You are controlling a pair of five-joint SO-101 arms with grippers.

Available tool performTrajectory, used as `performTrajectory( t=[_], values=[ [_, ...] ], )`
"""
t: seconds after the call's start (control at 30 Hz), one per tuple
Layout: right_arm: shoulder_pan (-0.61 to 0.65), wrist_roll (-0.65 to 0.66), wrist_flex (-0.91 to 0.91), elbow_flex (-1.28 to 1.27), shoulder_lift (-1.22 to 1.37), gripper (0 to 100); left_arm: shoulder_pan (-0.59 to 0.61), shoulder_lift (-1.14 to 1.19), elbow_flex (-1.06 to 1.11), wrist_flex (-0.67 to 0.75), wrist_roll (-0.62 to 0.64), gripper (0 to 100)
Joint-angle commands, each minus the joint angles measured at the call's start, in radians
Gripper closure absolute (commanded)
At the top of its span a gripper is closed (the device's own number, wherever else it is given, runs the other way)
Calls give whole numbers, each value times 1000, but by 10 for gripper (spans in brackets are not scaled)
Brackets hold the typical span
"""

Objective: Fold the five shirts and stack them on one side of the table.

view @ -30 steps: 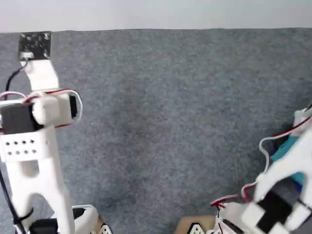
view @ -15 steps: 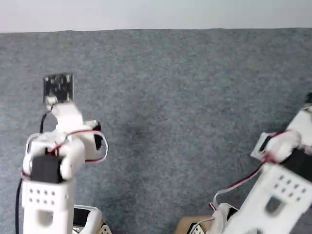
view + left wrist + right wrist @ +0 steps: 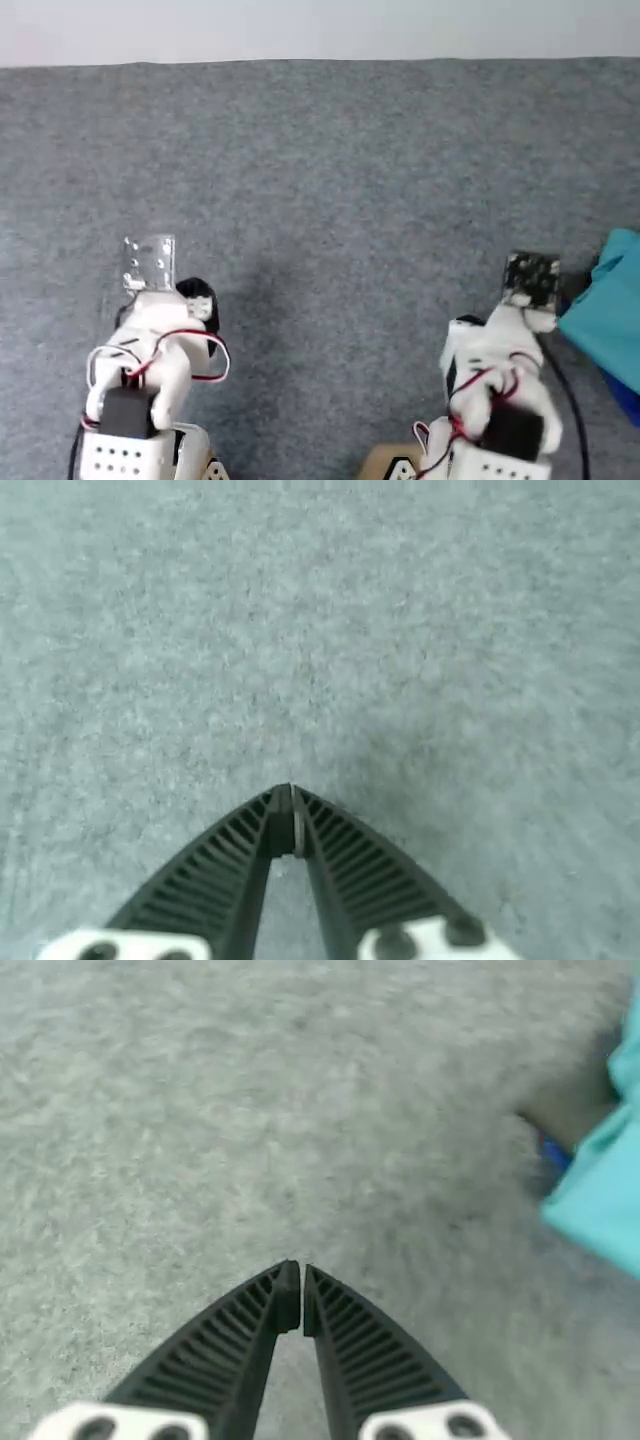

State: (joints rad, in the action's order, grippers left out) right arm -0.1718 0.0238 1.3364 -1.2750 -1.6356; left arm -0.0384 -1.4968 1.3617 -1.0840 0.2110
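Near the teal shirt (image 3: 608, 312), the right claw (image 3: 301, 1282) is pinched shut, empty; the left claw (image 3: 291, 805), well away from it, likewise. That shirt lies over something blue (image 3: 630, 398). I'd open wide first, then take a hem, not the bulk.

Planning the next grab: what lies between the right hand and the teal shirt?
The stretch is bare: only grey table cover lies between the right hand and the teal shirt, as the right wrist view shows.
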Motion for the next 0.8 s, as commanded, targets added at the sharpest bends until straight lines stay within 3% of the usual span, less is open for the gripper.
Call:
performTrajectory(
  t=[0.0,0.3,0.77],
  values=[
    [28,-5,-15,-86,-188,989,-9,-106,108,40,-9,994],
    [28,-9,-21,-253,-179,989,-9,-330,321,37,-61,994],
    [30,-5,-24,-407,-180,989,-11,-315,321,34,-69,994]
  ],
)
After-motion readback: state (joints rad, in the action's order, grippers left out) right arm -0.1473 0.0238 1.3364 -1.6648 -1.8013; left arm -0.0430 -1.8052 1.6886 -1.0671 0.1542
